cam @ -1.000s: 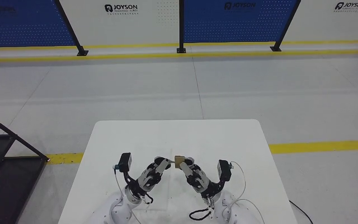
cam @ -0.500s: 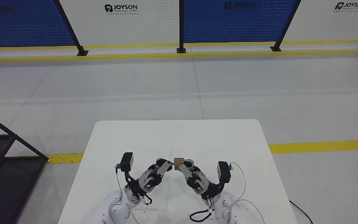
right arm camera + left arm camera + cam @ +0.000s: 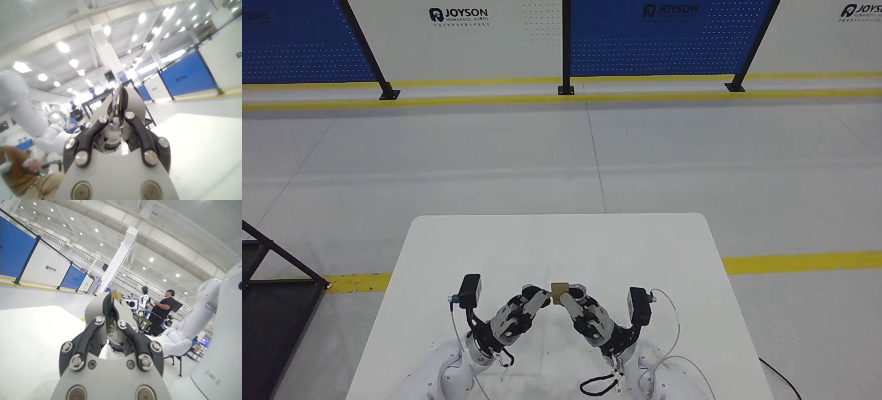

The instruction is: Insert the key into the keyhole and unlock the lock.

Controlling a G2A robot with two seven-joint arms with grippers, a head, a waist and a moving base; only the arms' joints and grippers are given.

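Observation:
A small brass lock (image 3: 561, 290) hangs above the front middle of the white table (image 3: 562, 240), between the two arms. My right gripper (image 3: 573, 297) is shut on it; in the right wrist view the lock's shiny metal side (image 3: 116, 99) sits clamped between the fingers. My left gripper (image 3: 542, 294) is shut too, its tips right against the lock from the other side. In the left wrist view the brass lock (image 3: 116, 294) shows just past the closed fingertips (image 3: 108, 306). The key itself is hidden between the pads.
Bare table stretches beyond and to both sides of the grippers. A black rack (image 3: 267, 270) stands off the table's left edge. Blue and white barrier panels (image 3: 562, 40) line the far floor.
My left gripper has crept a little to the right, closing the small gap to the lock. The right gripper with the lock has barely shifted.

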